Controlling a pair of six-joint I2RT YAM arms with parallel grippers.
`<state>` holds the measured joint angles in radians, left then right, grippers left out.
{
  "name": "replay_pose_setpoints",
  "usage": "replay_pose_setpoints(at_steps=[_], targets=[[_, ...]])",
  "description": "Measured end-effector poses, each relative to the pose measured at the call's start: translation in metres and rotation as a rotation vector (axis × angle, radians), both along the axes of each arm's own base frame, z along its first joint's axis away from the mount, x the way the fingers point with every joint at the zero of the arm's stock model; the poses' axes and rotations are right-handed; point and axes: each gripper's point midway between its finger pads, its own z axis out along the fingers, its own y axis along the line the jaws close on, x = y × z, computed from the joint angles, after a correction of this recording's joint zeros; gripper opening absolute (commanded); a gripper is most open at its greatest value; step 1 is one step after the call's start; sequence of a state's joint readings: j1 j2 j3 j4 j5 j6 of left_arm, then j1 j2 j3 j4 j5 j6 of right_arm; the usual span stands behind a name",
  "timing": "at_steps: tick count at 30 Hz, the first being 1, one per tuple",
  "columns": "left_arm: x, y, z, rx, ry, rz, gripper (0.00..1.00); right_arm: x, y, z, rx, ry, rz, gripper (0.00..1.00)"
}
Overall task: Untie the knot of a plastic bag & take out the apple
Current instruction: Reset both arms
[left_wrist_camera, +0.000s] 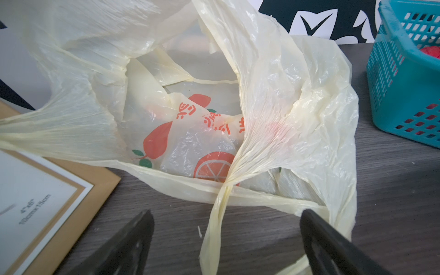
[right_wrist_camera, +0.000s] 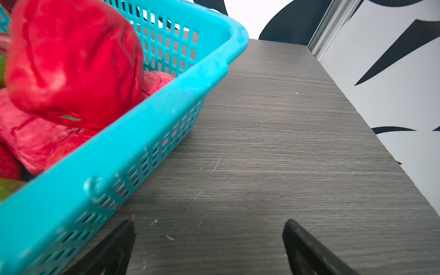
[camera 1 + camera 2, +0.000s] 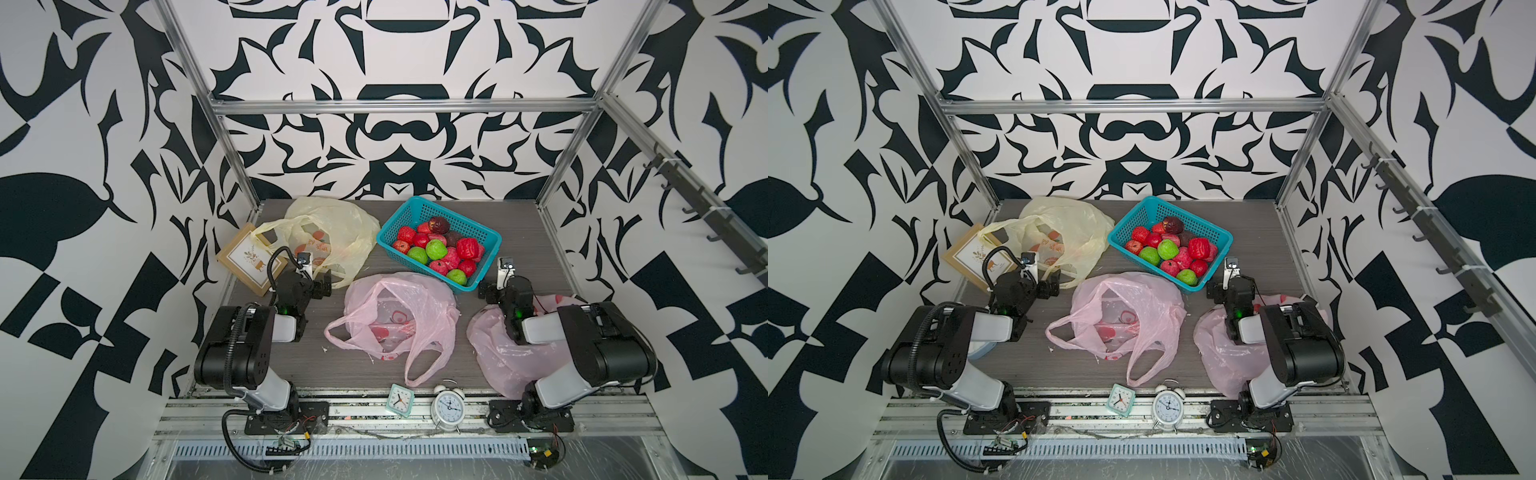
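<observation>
Pink plastic bag [image 3: 415,307] lies crumpled in the middle of the worktop [image 3: 519,232], a dark grey board with a fine wood grain. In both top views its two handles trail toward the front edge as separate loose loops. Red print shows through the film, and I cannot tell whether an apple is inside.

A second pink bag [image 3: 498,357] sits at the front right, partly under the right arm. A pale yellow bag [image 3: 345,224] printed with orange fruit lies at the back left, its mouth slack and one corner draped over a tan picture frame [image 3: 249,259]. Behind the middle bag and to its right stands a teal mesh basket [image 3: 451,218], heaped with red and green apples [image 3: 465,248].

The left claw [image 1: 225,219] is spread wide and holds nothing, low over the board with a yellow bag handle lying between its fingers. The right claw [image 2: 209,223] is likewise spread and empty, over bare board just beside the basket's corner.

White walls [image 3: 399,137] covered in bold black shapes close in three sides, braced by an aluminium frame [image 3: 407,106]. A rail of dark hooks [image 3: 706,216] runs along the right wall. On the metal rail at the front stand a mint square clock [image 3: 401,400] and a white twin-bell alarm clock [image 3: 449,405].
</observation>
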<state>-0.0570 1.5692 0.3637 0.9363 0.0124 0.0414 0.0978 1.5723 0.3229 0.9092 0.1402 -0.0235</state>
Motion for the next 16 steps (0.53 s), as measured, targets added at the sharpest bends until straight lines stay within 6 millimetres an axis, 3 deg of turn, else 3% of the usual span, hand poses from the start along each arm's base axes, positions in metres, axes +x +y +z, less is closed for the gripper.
replay_pose_setpoints(at_steps=[16], targets=[[-0.0018, 0.0000, -0.0048, 0.001, 0.021, 0.000, 1.00, 0.0005, 0.0018, -0.0007, 0.001, 0.007, 0.010, 0.99]])
